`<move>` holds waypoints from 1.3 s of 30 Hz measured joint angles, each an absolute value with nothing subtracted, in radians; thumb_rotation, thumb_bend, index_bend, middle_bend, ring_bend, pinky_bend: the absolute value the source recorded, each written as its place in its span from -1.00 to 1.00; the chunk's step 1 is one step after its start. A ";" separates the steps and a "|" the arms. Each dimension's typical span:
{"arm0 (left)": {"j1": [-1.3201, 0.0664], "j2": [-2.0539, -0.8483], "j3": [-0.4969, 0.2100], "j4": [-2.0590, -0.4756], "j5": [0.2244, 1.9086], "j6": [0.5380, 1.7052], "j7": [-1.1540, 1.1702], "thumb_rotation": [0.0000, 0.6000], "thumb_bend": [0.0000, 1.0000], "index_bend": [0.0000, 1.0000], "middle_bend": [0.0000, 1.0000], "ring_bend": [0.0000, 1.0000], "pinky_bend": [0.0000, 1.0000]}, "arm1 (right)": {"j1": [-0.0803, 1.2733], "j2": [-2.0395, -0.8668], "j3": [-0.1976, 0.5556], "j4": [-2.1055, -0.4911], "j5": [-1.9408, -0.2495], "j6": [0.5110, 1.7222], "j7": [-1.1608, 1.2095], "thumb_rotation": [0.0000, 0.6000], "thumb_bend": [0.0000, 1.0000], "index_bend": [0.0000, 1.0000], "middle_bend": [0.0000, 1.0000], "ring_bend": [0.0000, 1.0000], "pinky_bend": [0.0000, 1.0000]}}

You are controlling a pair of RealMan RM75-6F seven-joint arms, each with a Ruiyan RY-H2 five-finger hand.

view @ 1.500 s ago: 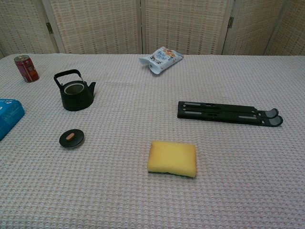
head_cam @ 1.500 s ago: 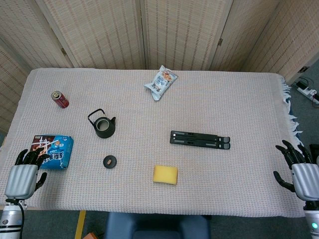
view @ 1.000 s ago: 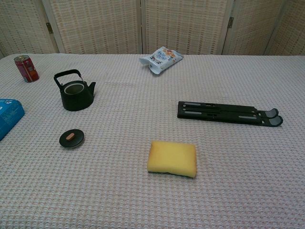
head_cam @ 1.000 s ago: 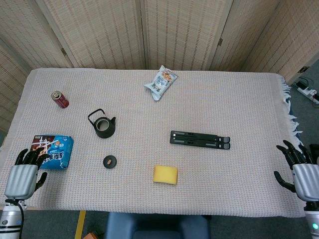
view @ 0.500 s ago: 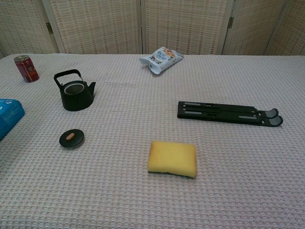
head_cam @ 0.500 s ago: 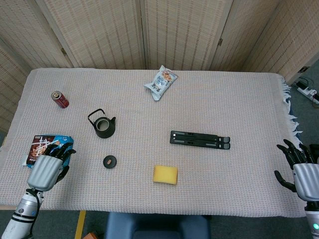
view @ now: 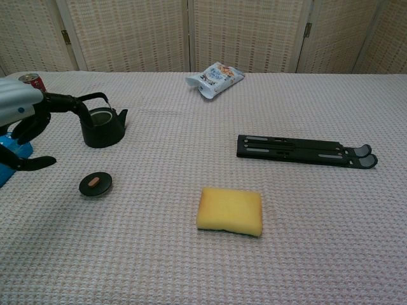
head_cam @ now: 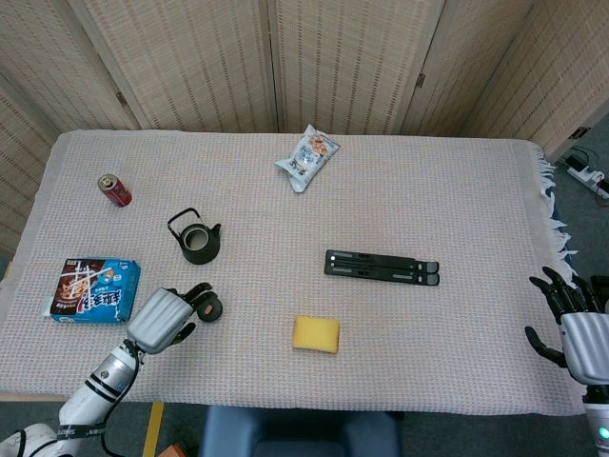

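Observation:
My left hand (head_cam: pixel 166 316) hovers open over the table's front left, fingers spread, just left of the small black teapot lid (head_cam: pixel 211 308). The chest view shows the same left hand (view: pixel 22 121) raised above the cloth, in front of the black teapot (view: pixel 102 126), with the lid (view: pixel 95 183) lying below and to its right. My right hand (head_cam: pixel 575 328) hangs open off the table's right edge, holding nothing. A yellow sponge (head_cam: pixel 315 334) lies near the front middle.
A black folding stand (head_cam: pixel 382 268) lies right of centre. A white snack bag (head_cam: pixel 307 157) sits at the back. A red can (head_cam: pixel 115 190) stands at the far left, and a blue snack packet (head_cam: pixel 91 289) lies near the left edge.
My left hand has swung right from beside the blue packet to the teapot lid, coming into the chest view. The right hand has stayed put.

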State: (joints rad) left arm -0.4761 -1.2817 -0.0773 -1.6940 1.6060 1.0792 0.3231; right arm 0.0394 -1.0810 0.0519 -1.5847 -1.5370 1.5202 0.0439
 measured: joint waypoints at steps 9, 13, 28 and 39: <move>-0.540 -1.370 -0.086 -1.641 1.465 0.966 0.404 1.00 -0.46 -0.65 -0.69 0.42 0.40 | 0.040 -1.084 0.053 -1.572 -1.531 1.515 0.054 1.00 -0.31 -0.69 -0.77 -0.57 -0.82; -0.556 -1.403 -0.085 -1.616 1.413 0.943 0.435 1.00 -0.45 -0.68 -0.71 0.42 0.40 | 0.042 -1.085 0.053 -1.569 -1.529 1.512 0.057 1.00 -0.31 -0.69 -0.77 -0.57 -0.82; -0.600 -1.471 -0.068 -1.555 1.299 0.913 0.554 1.00 -0.46 -0.60 -0.71 0.42 0.42 | 0.037 -1.093 0.051 -1.548 -1.523 1.513 0.077 1.00 -0.31 -0.69 -0.77 -0.57 -0.82; -0.610 -1.498 -0.049 -1.505 1.269 0.924 0.559 1.00 -0.46 -0.56 -0.66 0.44 0.43 | 0.036 -1.094 0.050 -1.543 -1.525 1.514 0.083 1.00 -0.31 -0.69 -0.77 -0.57 -0.82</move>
